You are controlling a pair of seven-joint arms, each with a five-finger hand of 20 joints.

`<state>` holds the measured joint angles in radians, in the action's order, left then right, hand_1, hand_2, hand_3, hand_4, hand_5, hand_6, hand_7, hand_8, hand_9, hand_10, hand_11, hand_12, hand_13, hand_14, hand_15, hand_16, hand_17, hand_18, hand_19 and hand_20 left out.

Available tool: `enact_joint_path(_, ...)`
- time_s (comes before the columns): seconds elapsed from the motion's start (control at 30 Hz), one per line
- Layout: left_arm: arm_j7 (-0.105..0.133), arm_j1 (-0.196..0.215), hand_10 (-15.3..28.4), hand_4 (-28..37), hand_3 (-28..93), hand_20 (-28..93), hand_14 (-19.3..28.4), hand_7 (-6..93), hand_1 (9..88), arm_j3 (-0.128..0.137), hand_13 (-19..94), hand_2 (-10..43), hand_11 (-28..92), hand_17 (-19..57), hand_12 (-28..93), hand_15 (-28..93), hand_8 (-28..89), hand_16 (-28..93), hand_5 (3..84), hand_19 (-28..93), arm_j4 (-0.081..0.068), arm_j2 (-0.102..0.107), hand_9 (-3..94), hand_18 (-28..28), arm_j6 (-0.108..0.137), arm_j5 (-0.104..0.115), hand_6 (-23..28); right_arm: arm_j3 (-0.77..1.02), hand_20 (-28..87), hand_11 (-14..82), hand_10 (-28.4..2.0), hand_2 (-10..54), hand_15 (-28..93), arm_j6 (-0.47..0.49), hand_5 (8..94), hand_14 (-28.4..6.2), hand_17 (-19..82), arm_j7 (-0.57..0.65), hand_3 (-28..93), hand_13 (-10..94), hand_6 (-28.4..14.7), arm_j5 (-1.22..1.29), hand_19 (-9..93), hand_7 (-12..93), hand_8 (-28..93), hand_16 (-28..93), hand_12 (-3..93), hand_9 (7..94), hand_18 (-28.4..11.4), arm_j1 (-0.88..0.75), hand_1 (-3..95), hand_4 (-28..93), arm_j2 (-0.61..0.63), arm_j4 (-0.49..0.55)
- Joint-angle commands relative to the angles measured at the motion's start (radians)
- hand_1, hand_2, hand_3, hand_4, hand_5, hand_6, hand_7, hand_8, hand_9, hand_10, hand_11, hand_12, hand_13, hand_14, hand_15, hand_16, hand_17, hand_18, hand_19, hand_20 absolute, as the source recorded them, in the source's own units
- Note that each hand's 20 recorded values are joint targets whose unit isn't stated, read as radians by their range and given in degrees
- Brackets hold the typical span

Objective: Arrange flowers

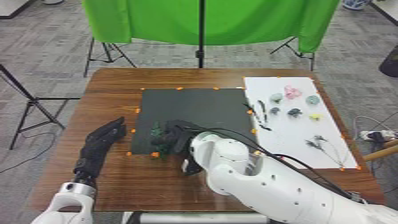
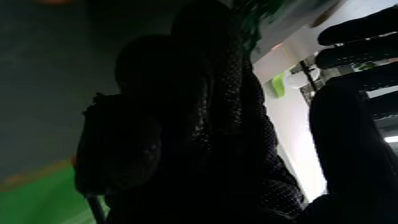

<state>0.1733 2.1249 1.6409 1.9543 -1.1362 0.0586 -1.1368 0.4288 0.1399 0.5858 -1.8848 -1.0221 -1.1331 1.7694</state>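
Holds the left robot hand open over the counter, left of the dark sheet, with straight fingers pointing away. Has the right robot hand at the dark sheet's near part, right beside the green sprig, nearly closed; cannot tell whether gripping it. Places the sprig near the dark sheet's near left corner. Bears, on the white sheet to the right, a pink flower, a yellow flower, a dark flower, a dark branch by the left edge and thin stems nearer the front.
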Motion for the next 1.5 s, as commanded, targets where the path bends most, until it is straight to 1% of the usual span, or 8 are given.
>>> enact_joint_path(0.03, -0.013, 0.007, 11.8, -21.9, 62, 19, 15.6, 8.6, 29.1, -0.001, 31, -3.8, 12, 4.3, 12, 15, -6, 3, 41.5, 1, -0.002, -0.007, 39.6, 11.6, -0.01, -0.004, 2.9, 0.0, 37, 35.0, -14.5, 15.5, 50, -0.022, 75.2, -6.7, 68, 0.013, 55, 94, -4.8, 0.08, 93, 12, -7, 29, 26.1, 88.6, -10.6, -0.001, 20.1, -13, -0.015, -0.01)
enact_joint_path(0.3, -0.002, 0.01, 11.7, -21.9, 63, 19, 15.6, 8.5, 29.0, 0.007, 31, -3.7, 12, 4.3, 12, 15, -6, 3, 41.6, 1, 0.002, -0.014, 39.6, 11.7, -0.009, -0.006, 3.0, 0.103, 35, 34.0, -14.7, 11.4, 48, -0.099, 73.4, -7.1, 67, 0.012, 55, 93, -4.1, 0.033, 93, 12, -7, 30, 25.9, 87.6, -10.9, -0.022, 21.4, -12, 0.059, 0.04)
enact_joint_path(0.4, -0.002, 0.021, 11.7, -21.9, 63, 19, 15.7, 8.6, 29.0, 0.02, 31, -3.7, 12, 4.3, 12, 15, -6, 3, 41.5, 1, 0.008, -0.017, 39.5, 11.7, -0.002, -0.006, 3.0, 0.233, 33, 30.6, -16.1, 6.9, 47, -0.151, 70.9, -7.6, 64, -0.009, 55, 91, -4.8, -0.035, 93, 12, -6, 30, 25.1, 84.4, -11.6, -0.09, 23.4, -10, 0.166, 0.137)
enact_joint_path(0.57, -0.002, 0.054, 11.7, -22.0, 63, 19, 15.7, 8.5, 28.9, 0.043, 31, -3.8, 12, 4.3, 12, 15, -6, 3, 41.6, 1, 0.023, -0.027, 39.5, 11.7, 0.01, -0.002, 3.0, 0.521, 35, 19.9, -18.6, -3.3, 48, -0.197, 62.9, -9.9, 55, -0.014, 61, 82, -5.6, -0.18, 92, 11, -5, 30, 24.6, 72.2, -15.6, -0.276, 27.7, -9, 0.368, 0.287)
enact_joint_path(0.7, 0.0, 0.069, 11.7, -22.0, 63, 19, 15.7, 8.5, 28.9, 0.051, 31, -3.8, 12, 4.3, 12, 15, -6, 3, 41.6, 1, 0.032, -0.03, 39.7, 11.7, 0.014, -0.004, 3.0, 0.811, 37, 18.5, -18.6, -8.5, 49, -0.127, 61.3, -10.8, 51, 0.032, 62, 78, -5.5, -0.269, 91, 11, -4, 29, 24.8, 68.0, -16.7, -0.514, 30.9, -10, 0.487, 0.359)
enact_joint_path(0.9, -0.002, 0.08, 11.8, -22.0, 63, 19, 15.6, 8.7, 29.0, 0.062, 31, -3.6, 12, 4.3, 12, 15, -6, 3, 41.6, 1, 0.035, -0.038, 39.6, 11.7, 0.019, -0.003, 2.9, 1.094, 40, 17.3, -18.6, -9.5, 49, -0.059, 60.2, -11.4, 50, 0.077, 61, 76, -3.3, -0.334, 89, 11, -5, 28, 25.6, 65.2, -17.1, -0.802, 32.1, -11, 0.534, 0.341)
enact_joint_path(1.17, -0.007, 0.071, 11.7, -21.8, 63, 19, 15.6, 8.6, 29.2, 0.058, 31, -3.8, 12, 4.3, 12, 15, -6, 3, 41.6, 1, 0.036, -0.035, 39.7, 11.7, 0.014, -0.01, 3.0, 1.107, 41, 16.6, -18.7, -9.5, 51, 0.035, 58.2, -12.0, 50, 0.124, 59, 74, -4.0, -0.348, 88, 10, -5, 28, 25.7, 62.5, -17.5, -0.86, 30.4, -17, 0.517, 0.23)
enact_joint_path(1.5, -0.014, 0.072, 11.7, -21.7, 63, 19, 15.7, 8.6, 29.3, 0.062, 31, -3.8, 12, 4.3, 12, 15, -6, 3, 41.6, 1, 0.037, -0.034, 39.6, 11.7, 0.009, -0.012, 3.0, 1.167, 41, 20.0, -17.3, -9.5, 52, 0.021, 62.5, -9.7, 53, 0.119, 59, 78, -4.4, -0.302, 89, 12, -5, 28, 25.4, 69.2, -14.9, -0.965, 32.7, -21, 0.507, 0.226)
